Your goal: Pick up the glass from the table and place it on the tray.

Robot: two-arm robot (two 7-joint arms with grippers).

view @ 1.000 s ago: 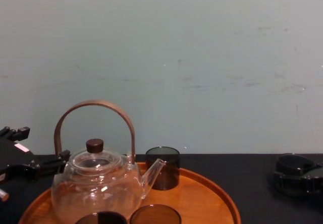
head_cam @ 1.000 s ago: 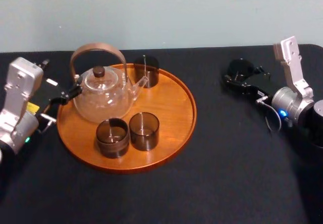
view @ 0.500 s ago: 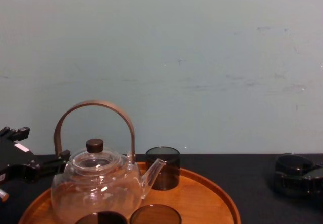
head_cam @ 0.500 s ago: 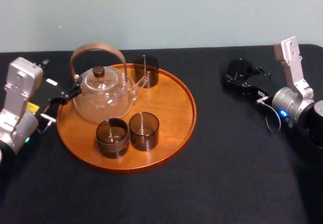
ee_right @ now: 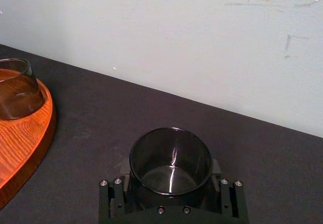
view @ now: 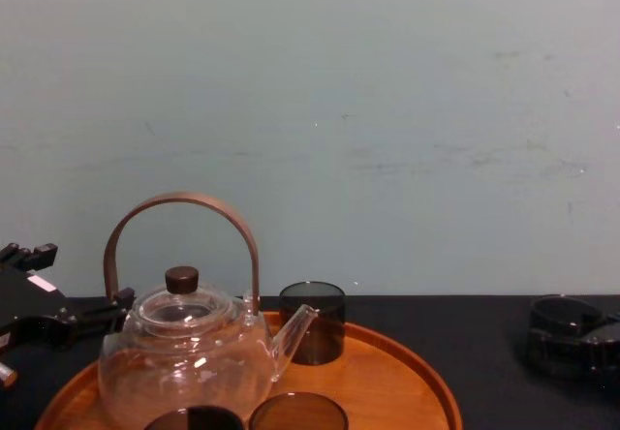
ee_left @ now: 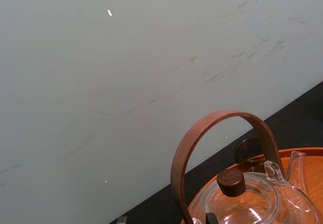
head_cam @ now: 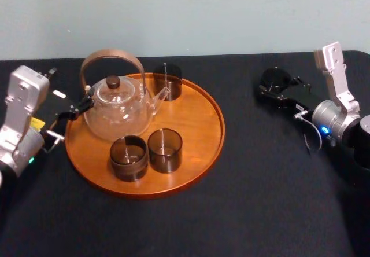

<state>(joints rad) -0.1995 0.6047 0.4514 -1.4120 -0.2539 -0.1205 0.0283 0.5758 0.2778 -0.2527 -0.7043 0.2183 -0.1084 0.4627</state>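
The table (head_cam: pixel 231 210), covered in black cloth, carries a big round wooden tray (head_cam: pixel 203 131). Well off to the right of the tray, level with its far rim, stands a single dark glass (head_cam: pixel 274 79).

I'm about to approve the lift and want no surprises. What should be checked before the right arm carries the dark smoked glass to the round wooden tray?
1. Dark smoked glass upright on the black table: ok.
2. Right gripper set around the glass: ok.
3. Firm hold on it: cannot tell.
4. Bare spot on the round orange-brown wooden tray: ok, its right half.
5. Left gripper out of the path: ok, at the tray's left edge beside the clear glass teapot.
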